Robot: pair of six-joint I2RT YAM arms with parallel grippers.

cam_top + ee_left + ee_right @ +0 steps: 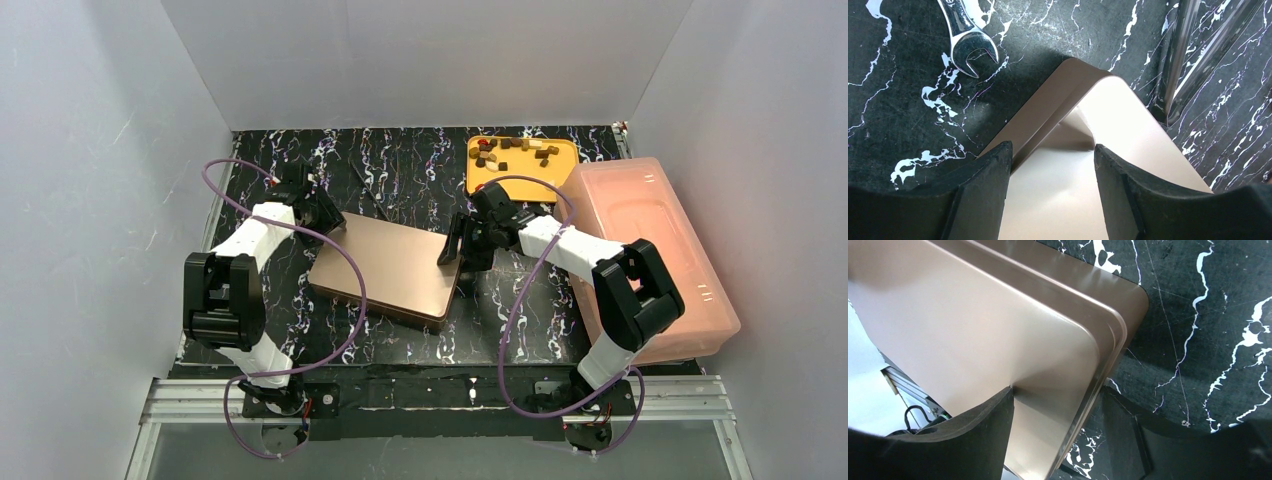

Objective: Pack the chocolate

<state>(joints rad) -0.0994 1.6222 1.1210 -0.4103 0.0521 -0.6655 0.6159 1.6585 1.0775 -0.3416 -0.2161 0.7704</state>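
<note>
The left gripper (1053,150) is held spread over the far left corner of the lid (385,265); one finger is set against the outside of the lid's wall, the other is seen over its flat top, and nothing is pinched between them. The right gripper (1058,392) is likewise spread, placed astride the lid's rim near its far right corner; the inner finger is laid on the top face, while the outer finger is set off from the rim, a strip of table (400,180) being seen between the two.

The chocolate (515,150) is found well apart from both grippers, at the far edge of the table, right of the middle; it is scattered as small dark brown and tan chunks, mostly over the far half of a yellow tray (566,168); the tray's near part is crossed by the right arm's purple cable. The copper-brown lid is placed in the middle of the table, turned askew to the table's edges, near the tray's near left corner. A pink translucent bin (640,205) is set along the right edge of the table, just beside the tray; part of it is hidden by the right arm. A steel wrench (968,42) is seen on the table near the lid's far left corner, apart from it, its open end turned toward that corner.
</note>
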